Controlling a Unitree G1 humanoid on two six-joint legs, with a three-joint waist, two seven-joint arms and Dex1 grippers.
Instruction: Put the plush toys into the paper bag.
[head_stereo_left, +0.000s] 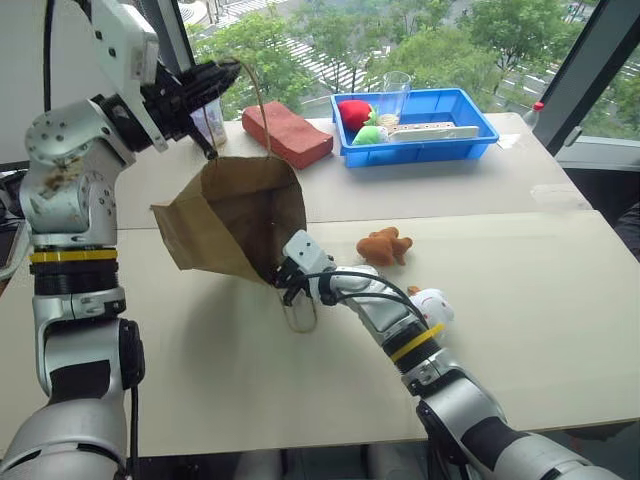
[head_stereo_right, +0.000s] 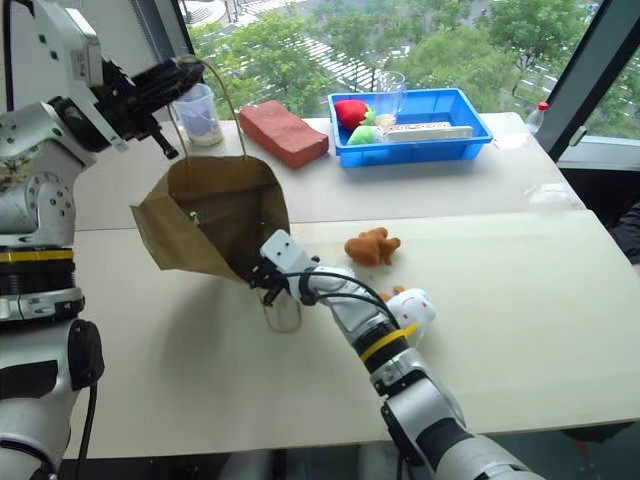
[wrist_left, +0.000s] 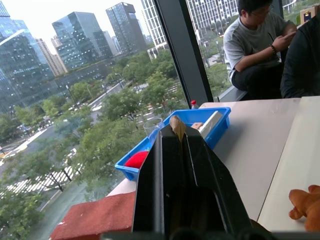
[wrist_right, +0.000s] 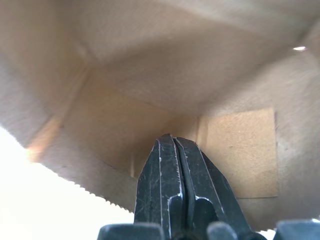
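The tan paper bag (head_stereo_left: 235, 215) hangs tilted above the table with its mouth toward the toys. My left gripper (head_stereo_left: 230, 70) is raised at the upper left and shut on one cord handle; a scrap of tan shows between its fingertips (wrist_left: 176, 131). My right gripper (head_stereo_left: 285, 275) is shut at the bag's lower rim, where the other handle loop (head_stereo_left: 300, 318) dangles, and the right wrist view looks into the bag's inside (wrist_right: 150, 90). The orange-brown plush toy (head_stereo_left: 384, 246) lies on the table just right of the bag. The white plush toy (head_stereo_left: 434, 306) lies beside my right forearm, partly hidden by it.
A reddish-brown block (head_stereo_left: 287, 133) lies at the back, behind the bag. A blue tray (head_stereo_left: 470, 112) holds red and green soft toys and a clear cup (head_stereo_left: 396, 92). Another cup (head_stereo_right: 195, 115) stands by my left gripper. Two people (wrist_left: 255, 45) sit at the window beyond the table.
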